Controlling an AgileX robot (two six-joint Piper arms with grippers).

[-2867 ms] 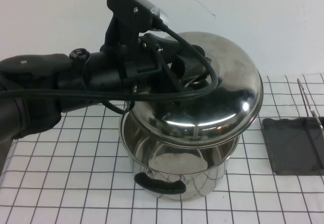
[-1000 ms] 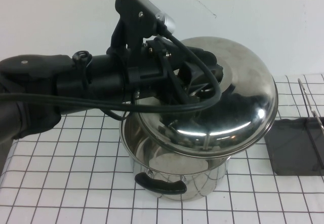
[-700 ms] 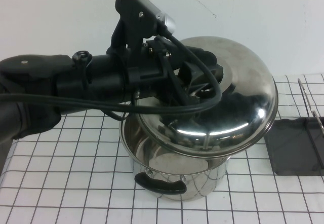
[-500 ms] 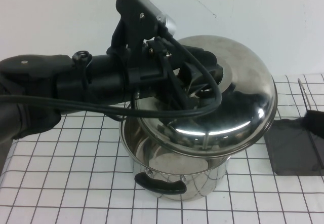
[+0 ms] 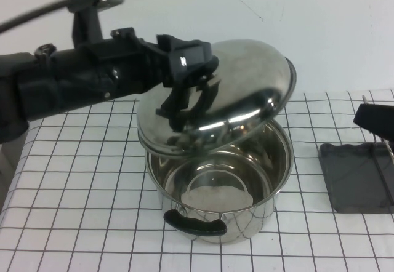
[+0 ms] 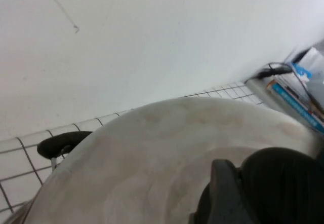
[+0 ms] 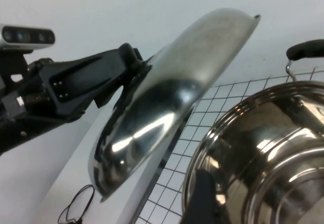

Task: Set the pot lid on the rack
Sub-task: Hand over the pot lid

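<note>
The pot lid (image 5: 246, 93), shiny domed steel, hangs tilted above the open steel pot (image 5: 218, 180). My left gripper (image 5: 184, 96) is shut on the lid's black knob (image 6: 283, 183); one finger (image 6: 223, 193) presses against it in the left wrist view. The rack's thin wire (image 5: 377, 124) stands over its dark grey tray (image 5: 357, 176) at the right edge of the table. My right gripper (image 5: 374, 119) hovers just above the rack, holding nothing. Its wrist view looks across at the tilted lid (image 7: 172, 107) and the pot (image 7: 263, 153), with a single finger (image 7: 202, 196) showing, well off to one side.
The pot has a black handle (image 5: 196, 224) at its near side and another (image 7: 306, 49) at the far side. A white wall (image 5: 308, 26) stands close behind the checked tablecloth (image 5: 74, 180). The left arm (image 5: 61, 87) reaches in from the left above the cloth.
The lid has swung from being held tilted over the pot's right side to a steep tilt further left and back. The left wrist has rolled. The right gripper has come in above the rack.
</note>
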